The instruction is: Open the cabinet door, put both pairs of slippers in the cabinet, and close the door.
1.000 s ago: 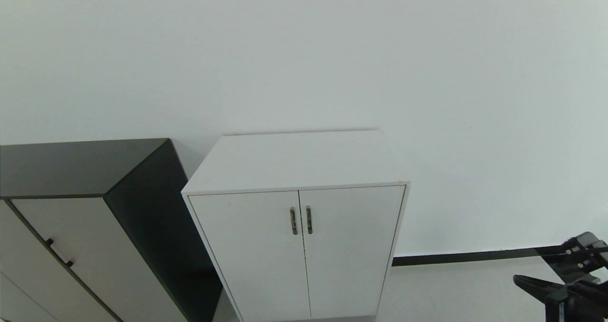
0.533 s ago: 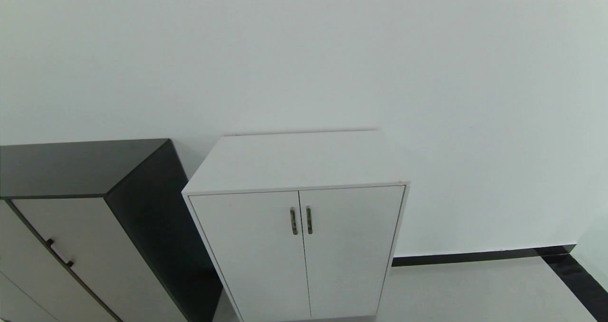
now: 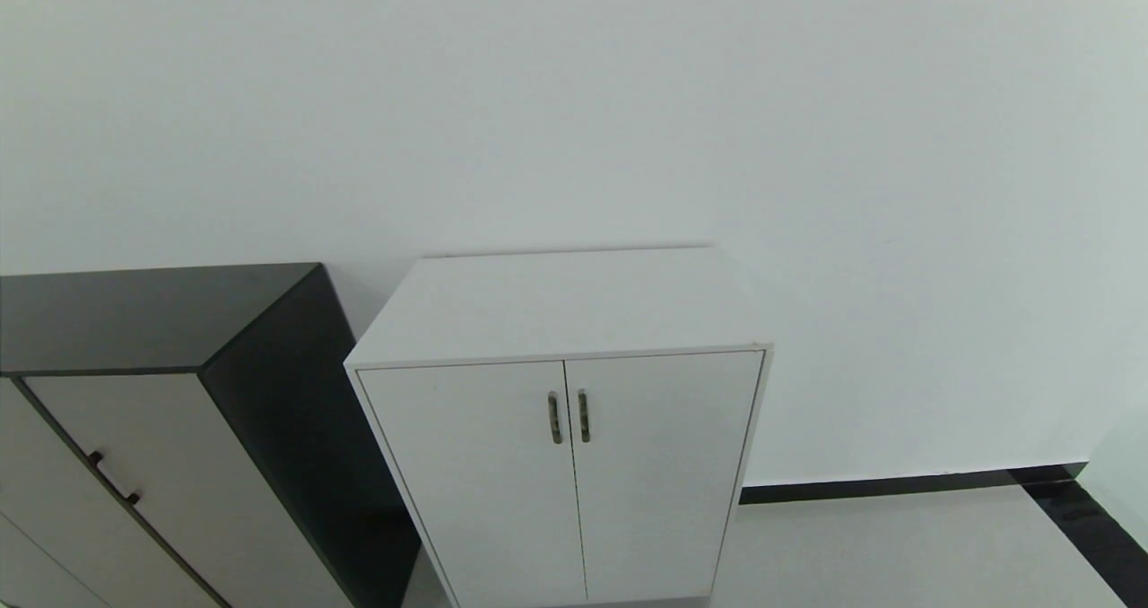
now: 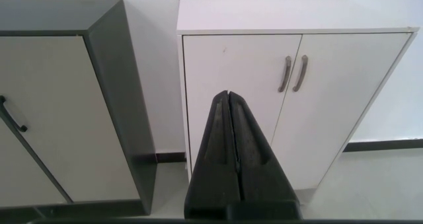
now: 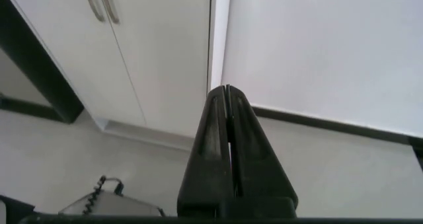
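Facing the white cabinet point(image 3: 556, 303), closed against the wall beside a dark cabinet point(image 3: 152, 317), you meet rigid doors point(image 3: 659, 473) that should swing lightly if hooked by their slim, probably slick metal handles point(image 3: 583, 415), with the left gripper point(image 4: 229, 95) and right gripper point(image 5: 227, 89) both pressed together, empty.

White cabinet point(image 3: 659, 473) with grey handles point(image 3: 583, 416) beside a black, beige-fronted cupboard point(image 3: 278, 393).

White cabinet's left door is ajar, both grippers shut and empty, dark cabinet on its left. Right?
No. The left door is shut, flush with the right door, as the head view shows. The rest holds: left gripper and right gripper are shut and empty, and the dark cabinet stands left of the white cabinet.
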Robot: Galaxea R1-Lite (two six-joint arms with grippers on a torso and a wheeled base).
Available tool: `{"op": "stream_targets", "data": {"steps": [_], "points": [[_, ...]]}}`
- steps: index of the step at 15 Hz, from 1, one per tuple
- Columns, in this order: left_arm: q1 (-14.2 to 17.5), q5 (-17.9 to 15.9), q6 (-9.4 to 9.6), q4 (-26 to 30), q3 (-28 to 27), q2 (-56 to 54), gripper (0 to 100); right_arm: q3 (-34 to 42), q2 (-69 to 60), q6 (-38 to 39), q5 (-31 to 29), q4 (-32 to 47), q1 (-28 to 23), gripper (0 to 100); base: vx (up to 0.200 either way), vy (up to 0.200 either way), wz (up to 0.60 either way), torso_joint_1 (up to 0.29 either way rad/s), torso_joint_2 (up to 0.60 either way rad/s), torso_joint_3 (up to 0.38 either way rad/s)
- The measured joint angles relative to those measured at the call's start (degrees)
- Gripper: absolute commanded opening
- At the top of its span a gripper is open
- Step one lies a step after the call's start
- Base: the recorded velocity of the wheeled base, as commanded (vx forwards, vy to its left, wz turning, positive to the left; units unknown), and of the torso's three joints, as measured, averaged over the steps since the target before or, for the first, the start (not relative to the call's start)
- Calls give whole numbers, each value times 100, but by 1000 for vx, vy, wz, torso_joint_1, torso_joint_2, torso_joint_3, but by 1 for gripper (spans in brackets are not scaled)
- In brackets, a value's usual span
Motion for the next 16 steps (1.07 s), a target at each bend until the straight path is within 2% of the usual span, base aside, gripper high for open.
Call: {"op": "stream_targets", "data": {"steps": [8, 10, 13, 16], "points": [[0, 0, 2, 0, 0, 0, 0, 0, -1101, 222, -33, 0, 428, 0, 0, 0, 0, 0, 0, 0], [0, 2, 0, 0, 0, 0, 0, 0, -1230, 279, -361, -2, 316, 0, 0, 0, 0, 0, 0, 0], [0, 4, 2, 0, 0, 0, 0, -6, -1335, 284, -1568, 82, 240, 0, 0, 0, 0, 0, 0, 0], [0, 4, 2, 0, 0, 0, 0, 0, -1445, 607, -1704, 205, 243, 0, 0, 0, 0, 0, 0, 0]]}}
